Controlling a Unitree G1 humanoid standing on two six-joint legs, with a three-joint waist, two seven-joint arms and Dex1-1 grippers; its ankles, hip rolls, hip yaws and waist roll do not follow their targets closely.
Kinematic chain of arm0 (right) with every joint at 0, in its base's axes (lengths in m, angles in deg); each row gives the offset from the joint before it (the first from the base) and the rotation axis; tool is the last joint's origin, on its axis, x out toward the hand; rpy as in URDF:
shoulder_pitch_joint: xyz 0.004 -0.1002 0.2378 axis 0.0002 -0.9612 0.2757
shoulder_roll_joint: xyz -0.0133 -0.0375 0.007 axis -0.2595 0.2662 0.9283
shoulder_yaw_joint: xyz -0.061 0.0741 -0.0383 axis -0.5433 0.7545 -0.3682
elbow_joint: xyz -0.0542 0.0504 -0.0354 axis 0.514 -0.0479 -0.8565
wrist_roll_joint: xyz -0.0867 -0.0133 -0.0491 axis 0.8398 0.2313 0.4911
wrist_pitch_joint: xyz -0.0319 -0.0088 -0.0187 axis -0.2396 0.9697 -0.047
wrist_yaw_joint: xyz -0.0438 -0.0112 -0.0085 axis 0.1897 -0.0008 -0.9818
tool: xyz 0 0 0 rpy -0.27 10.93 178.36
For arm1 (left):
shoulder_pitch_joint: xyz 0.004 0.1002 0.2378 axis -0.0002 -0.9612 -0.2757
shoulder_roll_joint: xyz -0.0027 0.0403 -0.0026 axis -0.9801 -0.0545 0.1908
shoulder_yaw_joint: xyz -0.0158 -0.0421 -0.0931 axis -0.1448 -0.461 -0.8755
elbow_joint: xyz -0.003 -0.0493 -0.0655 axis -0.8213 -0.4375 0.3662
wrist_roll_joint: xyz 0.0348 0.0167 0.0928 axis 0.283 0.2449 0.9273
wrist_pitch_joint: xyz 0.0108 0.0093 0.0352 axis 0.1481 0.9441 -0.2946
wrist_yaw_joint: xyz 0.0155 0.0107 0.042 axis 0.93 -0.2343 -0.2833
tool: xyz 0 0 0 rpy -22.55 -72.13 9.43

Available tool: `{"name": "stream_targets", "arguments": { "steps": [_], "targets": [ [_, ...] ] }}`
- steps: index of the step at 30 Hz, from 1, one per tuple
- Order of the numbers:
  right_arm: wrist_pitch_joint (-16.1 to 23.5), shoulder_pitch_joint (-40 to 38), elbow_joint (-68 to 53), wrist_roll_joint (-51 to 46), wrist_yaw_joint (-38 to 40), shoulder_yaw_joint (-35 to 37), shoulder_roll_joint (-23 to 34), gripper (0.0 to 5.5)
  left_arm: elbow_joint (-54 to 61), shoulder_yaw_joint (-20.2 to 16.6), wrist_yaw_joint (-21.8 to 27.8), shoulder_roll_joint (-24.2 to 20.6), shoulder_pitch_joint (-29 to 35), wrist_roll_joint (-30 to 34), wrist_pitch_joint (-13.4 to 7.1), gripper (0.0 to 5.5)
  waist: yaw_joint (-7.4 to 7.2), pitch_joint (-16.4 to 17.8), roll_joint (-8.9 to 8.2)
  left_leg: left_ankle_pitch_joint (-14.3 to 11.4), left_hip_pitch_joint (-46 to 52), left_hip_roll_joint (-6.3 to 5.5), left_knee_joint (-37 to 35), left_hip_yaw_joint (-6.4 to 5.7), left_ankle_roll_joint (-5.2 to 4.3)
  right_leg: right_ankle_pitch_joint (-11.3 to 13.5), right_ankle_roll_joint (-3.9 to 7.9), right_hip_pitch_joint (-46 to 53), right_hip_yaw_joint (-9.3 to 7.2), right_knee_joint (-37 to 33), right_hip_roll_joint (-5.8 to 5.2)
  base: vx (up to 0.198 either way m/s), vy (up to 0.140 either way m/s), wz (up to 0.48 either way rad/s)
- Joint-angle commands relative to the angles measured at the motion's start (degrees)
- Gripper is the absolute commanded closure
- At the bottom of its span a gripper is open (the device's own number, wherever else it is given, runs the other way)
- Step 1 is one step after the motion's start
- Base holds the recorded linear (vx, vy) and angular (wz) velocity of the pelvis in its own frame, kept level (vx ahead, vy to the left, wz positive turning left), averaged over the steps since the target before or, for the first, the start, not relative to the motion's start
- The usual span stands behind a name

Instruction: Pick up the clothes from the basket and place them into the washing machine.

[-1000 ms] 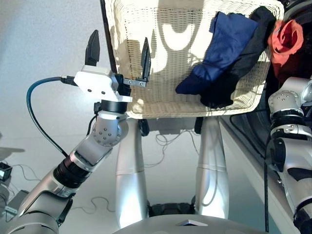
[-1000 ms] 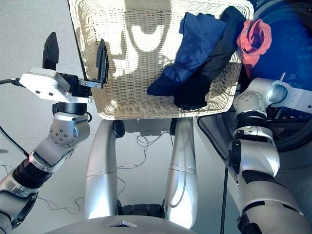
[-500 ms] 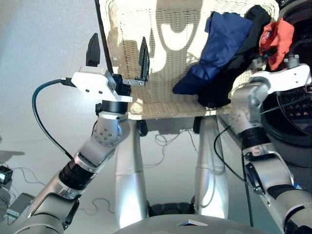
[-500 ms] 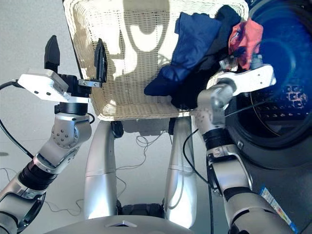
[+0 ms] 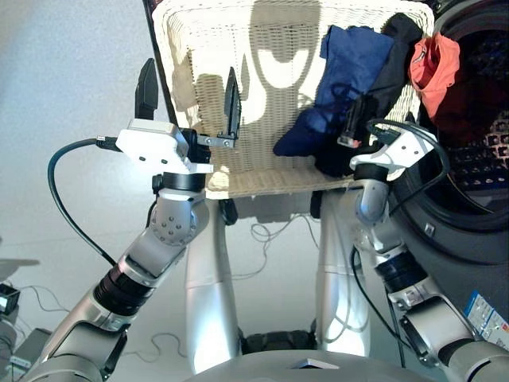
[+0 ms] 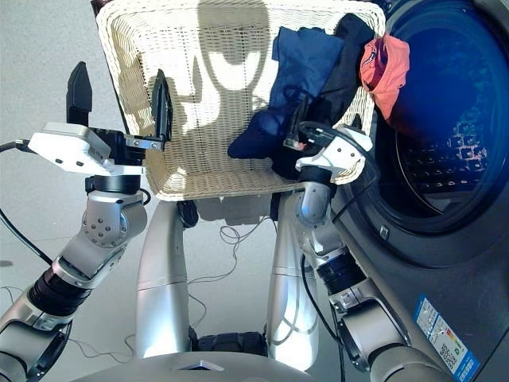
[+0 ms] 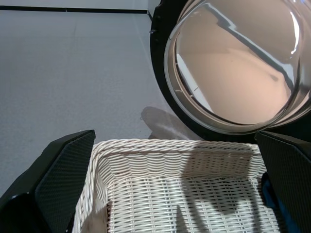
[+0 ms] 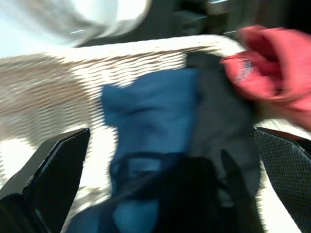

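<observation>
The cream basket (image 5: pixel 262 87) fills the upper centre of the head view, with the navy garment (image 5: pixel 338 79) and black garment (image 5: pixel 394 56) heaped in its right part and the coral-red garment (image 5: pixel 433 68) draped over its right rim beside the washing machine (image 5: pixel 477 175) at the frame's right. The left gripper (image 5: pixel 188 87), spread wide, straddles the basket's left rim. The right gripper (image 8: pixel 155 184), also spread and empty, hovers over the dark clothes.

Three garments lay before me: one navy blue (image 5: pixel 342 76), one black (image 5: pixel 395 60) and one coral-red (image 5: pixel 433 68). I counted one cream wicker basket (image 5: pixel 199 48) and one washing machine (image 6: pixel 445 159) with its single round glass door (image 7: pixel 233 63). I had two grippers up, left (image 5: pixel 188 89) and right (image 6: pixel 324 137).
</observation>
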Motion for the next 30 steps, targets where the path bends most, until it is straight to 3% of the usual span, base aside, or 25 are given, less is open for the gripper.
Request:
{"name": "stream_targets", "arguments": {
  "steps": [1, 8, 25, 26, 30],
  "targets": [
    [-0.21, -2.70, -5.70, 1.08, -3.38, -1.72, 1.77, 0.00, 7.90, -1.69, 0.08, -2.59, -2.91, 4.68, -4.34, 0.00, 0.41, -0.88, 0.88, -2.96, 3.67, 0.12, -2.12, -0.52, -2.60, -3.31, -2.14, -0.13, -0.35, 0.79, 1.70, 0.000, 0.000, 0.000],
    [-2.40, 5.44, 3.49, -1.01, -3.30, -3.46, -0.79, 0.00, 6.93, -1.10, 1.38, -1.02, -1.21, 2.09, -5.19, 0.00, 1.44, -0.88, 1.21, -3.04, 3.77, -0.08, -1.76, -1.09, -2.75, -3.63, -2.45, 0.33, -1.09, 1.32, 1.55, 0.000, 0.000, 0.000],
    [-4.90, 19.66, 27.60, -3.76, 2.31, 1.75, -5.28, 0.00, 5.87, 0.79, 3.59, 1.90, 1.77, -2.70, -6.10, 0.00, 3.58, -0.88, 2.90, -3.83, 3.67, -0.41, -0.14, -1.89, -2.90, -5.14, -2.98, -0.17, -1.69, 4.22, 1.35, -0.006, -0.001, 0.002],
    [-5.13, 21.40, 29.25, -3.67, 2.60, 2.09, -5.00, 0.00, 5.90, 0.53, 3.59, 1.91, 2.75, -2.80, -6.29, 0.00, 3.66, -0.88, 3.03, -1.79, 1.74, -0.44, -0.59, -1.57, -2.48, -3.11, -3.27, -1.91, -1.78, 3.46, 1.27, -0.108, -0.017, 0.021],
    [-6.11, 24.38, 35.52, -4.97, 2.68, 2.91, -4.86, 0.00, 5.97, 1.64, 4.18, 2.59, 3.56, -3.63, -6.41, 0.00, 4.07, -0.88, 3.63, -1.90, 1.30, -0.47, -0.06, -1.77, -2.59, -3.32, -3.37, -2.22, -2.02, 4.11, 1.17, -0.027, -0.005, 0.008]
  ]
}}
